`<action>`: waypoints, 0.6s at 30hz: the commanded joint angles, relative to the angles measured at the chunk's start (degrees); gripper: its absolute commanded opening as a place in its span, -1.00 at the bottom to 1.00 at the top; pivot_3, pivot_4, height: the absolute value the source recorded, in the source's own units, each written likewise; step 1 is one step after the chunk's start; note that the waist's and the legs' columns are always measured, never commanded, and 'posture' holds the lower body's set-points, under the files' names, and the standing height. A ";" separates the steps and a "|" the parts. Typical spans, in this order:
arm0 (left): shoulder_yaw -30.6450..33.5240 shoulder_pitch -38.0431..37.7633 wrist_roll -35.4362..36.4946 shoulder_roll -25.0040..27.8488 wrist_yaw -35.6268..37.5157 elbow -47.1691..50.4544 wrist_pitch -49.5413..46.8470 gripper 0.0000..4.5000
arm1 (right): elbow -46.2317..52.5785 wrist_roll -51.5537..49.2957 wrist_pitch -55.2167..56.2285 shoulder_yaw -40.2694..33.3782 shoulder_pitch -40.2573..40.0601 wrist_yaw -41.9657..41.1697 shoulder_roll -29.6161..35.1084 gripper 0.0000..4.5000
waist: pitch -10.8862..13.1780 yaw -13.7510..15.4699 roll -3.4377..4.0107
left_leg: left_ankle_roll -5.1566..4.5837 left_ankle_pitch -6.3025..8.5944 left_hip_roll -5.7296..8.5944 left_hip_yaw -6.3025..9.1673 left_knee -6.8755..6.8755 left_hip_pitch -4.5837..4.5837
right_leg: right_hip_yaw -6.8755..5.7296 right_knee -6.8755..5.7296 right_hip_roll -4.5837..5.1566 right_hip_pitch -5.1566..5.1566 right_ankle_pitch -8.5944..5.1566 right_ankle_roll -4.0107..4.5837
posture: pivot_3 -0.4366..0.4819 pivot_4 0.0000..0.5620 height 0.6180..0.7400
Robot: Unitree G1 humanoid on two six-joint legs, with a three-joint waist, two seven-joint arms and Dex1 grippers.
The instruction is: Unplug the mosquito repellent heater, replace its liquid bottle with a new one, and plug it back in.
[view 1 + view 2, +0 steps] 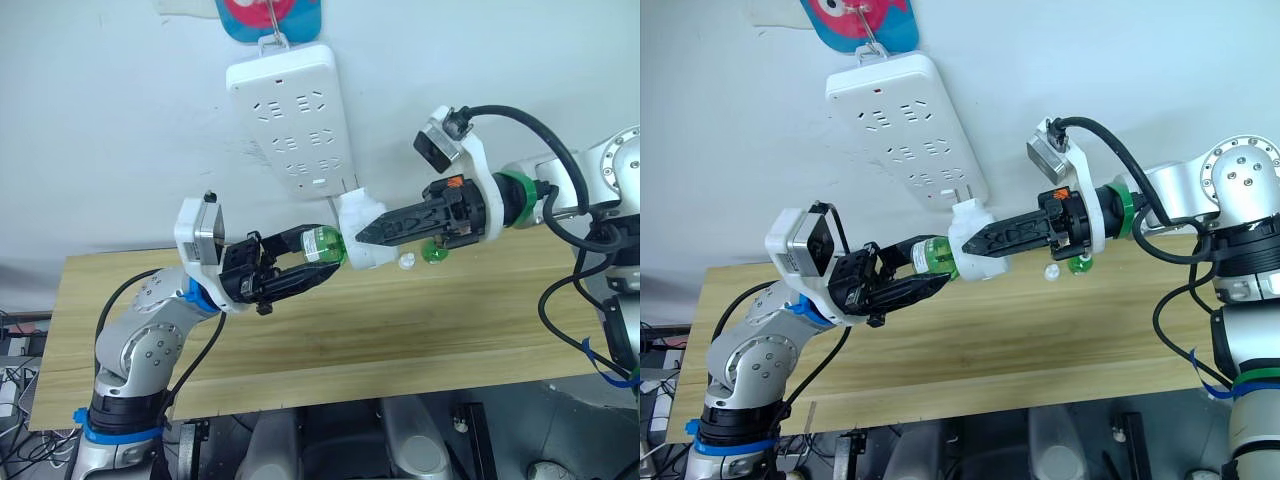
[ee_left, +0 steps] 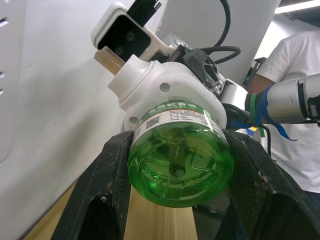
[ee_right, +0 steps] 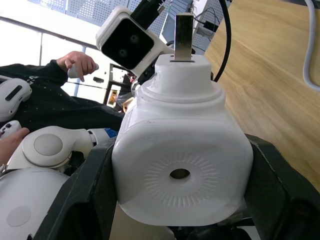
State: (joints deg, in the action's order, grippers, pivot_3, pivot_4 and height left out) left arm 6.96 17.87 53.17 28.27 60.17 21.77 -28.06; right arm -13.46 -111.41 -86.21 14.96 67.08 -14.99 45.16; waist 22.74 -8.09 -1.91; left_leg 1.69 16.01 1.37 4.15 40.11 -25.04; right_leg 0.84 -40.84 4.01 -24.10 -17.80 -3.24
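1. My right gripper (image 1: 372,232) jaws pinch the mosquito repellent heater (image 1: 362,240), held in the air just below the hanging power strip (image 1: 292,115), its plug prongs free.
2. My left gripper (image 1: 318,262) jaws clamp the green liquid bottle (image 1: 325,246) seated in the heater.
3. A small green object (image 1: 435,253) and a white cap (image 1: 407,262) lie on the wooden surface (image 1: 400,330).
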 commanded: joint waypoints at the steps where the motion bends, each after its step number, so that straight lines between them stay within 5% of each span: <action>1: 0.48 0.52 1.28 -0.60 -0.22 1.11 0.58 0.03 | 0.94 -1.59 -0.07 -1.27 1.44 -1.07 0.01 0.32 | 0.00 0.00 0.00 | 0.00 0.00 0.00 0.00 0.00 0.00 | 0.00 0.00 0.00 0.00 0.00 0.00 | -0.55 0.21 1.00; 11: 0.67 0.91 3.52 1.08 0.11 0.68 -2.87 0.03 | 0.64 -1.59 0.06 -1.89 1.56 -1.52 -0.49 0.32 | 0.00 -0.01 0.00 | 0.00 0.00 0.00 0.00 0.00 0.00 | 0.00 0.00 0.00 0.00 0.00 0.00 | -0.55 0.20 1.00; 18: 0.46 0.22 2.93 2.32 0.56 1.14 -3.18 0.93 | 0.53 -1.59 -0.12 -2.29 1.51 -1.78 0.05 0.32 | 0.00 -0.01 0.00 | 0.00 0.00 0.00 0.01 0.00 0.00 | 0.00 0.01 0.00 0.00 0.00 0.00 | -0.55 0.20 1.00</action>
State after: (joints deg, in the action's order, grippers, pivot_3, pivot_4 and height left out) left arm 7.04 18.71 55.11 30.22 59.73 21.39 -31.20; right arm -13.86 -111.37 -86.20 14.78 67.15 -15.35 44.49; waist 22.74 -8.10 -1.91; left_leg 1.69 16.01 1.37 4.15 40.10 -25.04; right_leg 0.84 -40.83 4.01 -24.11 -17.80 -3.24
